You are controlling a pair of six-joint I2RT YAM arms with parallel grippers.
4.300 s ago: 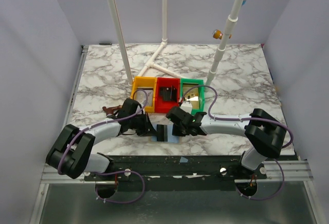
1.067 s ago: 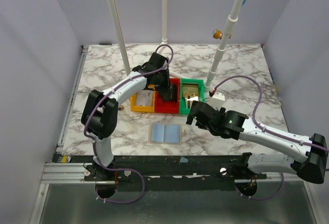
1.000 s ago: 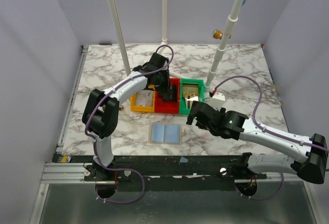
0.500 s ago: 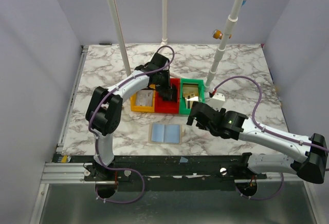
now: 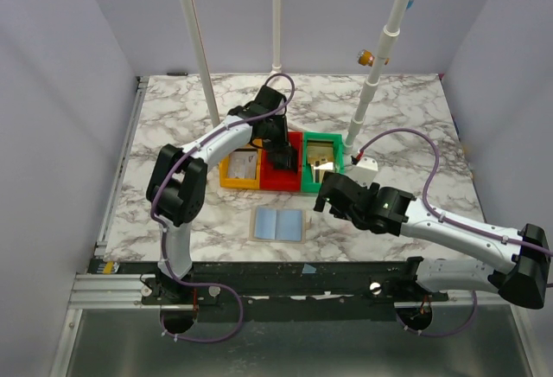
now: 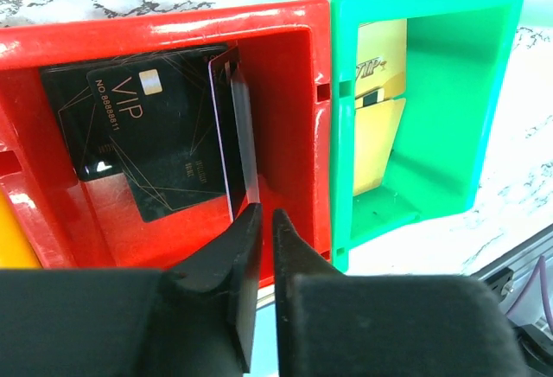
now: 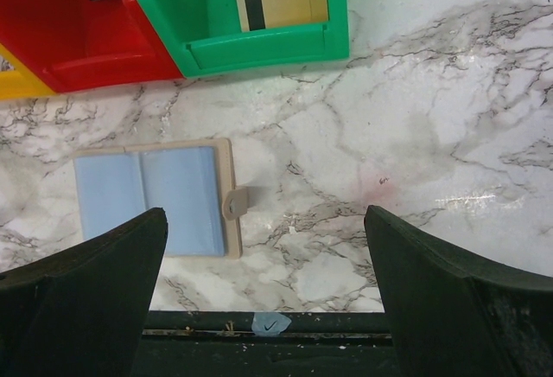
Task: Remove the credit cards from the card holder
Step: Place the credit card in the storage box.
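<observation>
Pincer on left (image 6: 263,213), newly ajar, at edge-on card (image 6: 238,126) in red tray (image 6: 173,27).

Bright, even light from above fills all 3 views; shadows are short and soft. Glare streaks the glossy red tray (image 6: 173,31) and puts a pale sheen on the marble table (image 7: 467,200). The left gripper (image 6: 265,214) looms dark and slightly blurred up close.
</observation>
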